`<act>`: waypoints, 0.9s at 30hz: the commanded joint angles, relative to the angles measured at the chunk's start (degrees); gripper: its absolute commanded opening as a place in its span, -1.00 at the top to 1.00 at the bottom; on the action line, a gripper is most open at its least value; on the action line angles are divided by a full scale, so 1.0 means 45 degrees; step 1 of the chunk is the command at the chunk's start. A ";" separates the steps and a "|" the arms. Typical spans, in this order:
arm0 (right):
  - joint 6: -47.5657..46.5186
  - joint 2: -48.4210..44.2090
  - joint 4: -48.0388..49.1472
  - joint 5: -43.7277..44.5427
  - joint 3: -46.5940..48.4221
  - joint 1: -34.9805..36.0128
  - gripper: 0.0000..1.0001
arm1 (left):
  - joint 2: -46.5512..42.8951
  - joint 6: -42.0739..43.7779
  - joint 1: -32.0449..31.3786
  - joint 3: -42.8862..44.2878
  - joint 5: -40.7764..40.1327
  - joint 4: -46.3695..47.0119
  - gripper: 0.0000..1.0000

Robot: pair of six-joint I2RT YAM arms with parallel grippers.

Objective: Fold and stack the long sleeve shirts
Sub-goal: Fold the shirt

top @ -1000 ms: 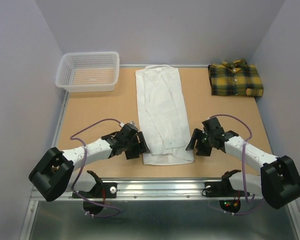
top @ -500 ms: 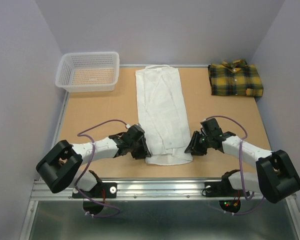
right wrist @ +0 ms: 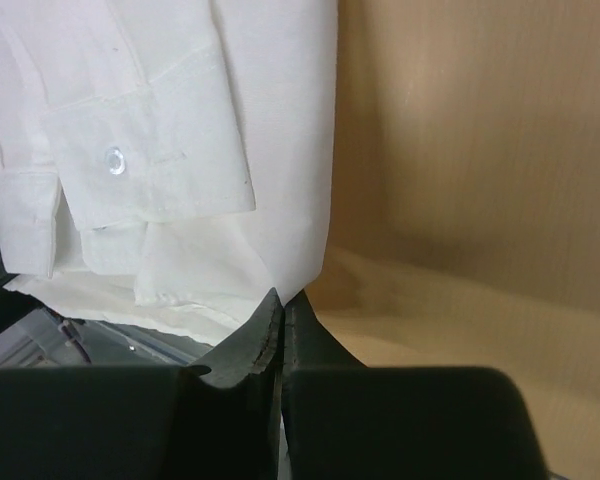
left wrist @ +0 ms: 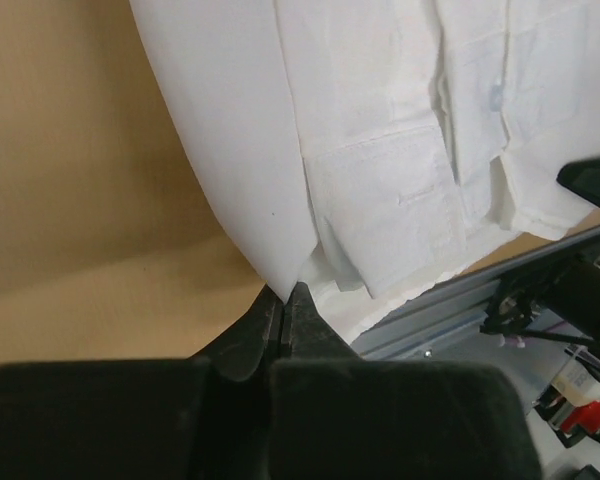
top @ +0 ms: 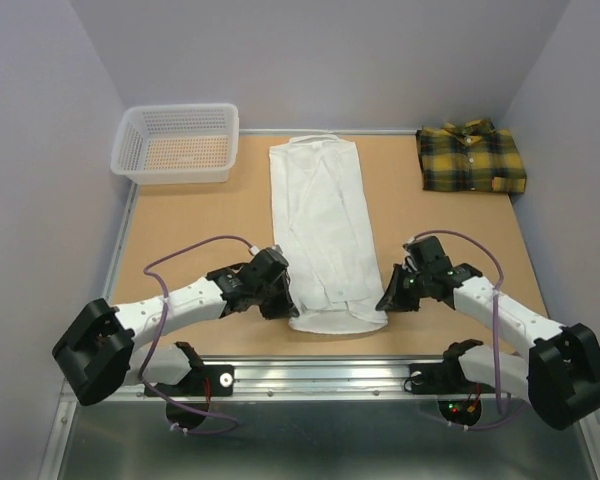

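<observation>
White arm links (top: pixel 175 300), bulky black joints (top: pixel 92 350), purple cables (top: pixel 195 243)

— What lies on the tan surface (top: pixel 200 220)?
— A white shirt (top: pixel 325 220) runs down the middle, far edge to near edge. A folded plaid shirt (top: pixel 471 158) fills the far right corner, and a basket (top: pixel 177 145) the far left.

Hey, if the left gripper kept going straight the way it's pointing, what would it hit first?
The white shirt: the left gripper is shut on the shirt's near left edge, so any push forward goes straight into that cloth. How far the cloth would slide or bunch is unclear.
</observation>
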 commanded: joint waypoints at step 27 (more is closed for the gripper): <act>-0.0654 0.5847 -0.1222 0.2123 1.0792 -0.0830 0.97 | 0.2275 0.0900 0.5109 0.6233 -0.1429 0.0741 1.00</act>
